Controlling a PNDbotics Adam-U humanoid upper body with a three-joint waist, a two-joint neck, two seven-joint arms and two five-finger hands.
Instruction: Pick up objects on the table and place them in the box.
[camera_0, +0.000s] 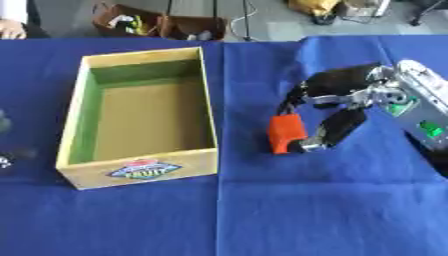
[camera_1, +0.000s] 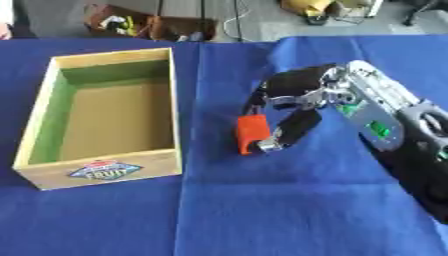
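Right hand (camera_0: 337, 107) pinches an orange block (camera_0: 285, 133) between thumb and fingers, right of the box (camera_0: 206, 100) over the blue cloth (camera_0: 306, 210); whether it's off the cloth is unclear. Pick step. Next: carry left over the rim, release. Box looks empty.

Left of the box (camera_0: 140, 172), blurred dark shapes (camera_0: 7, 150) at the frame edge remain unidentifiable.
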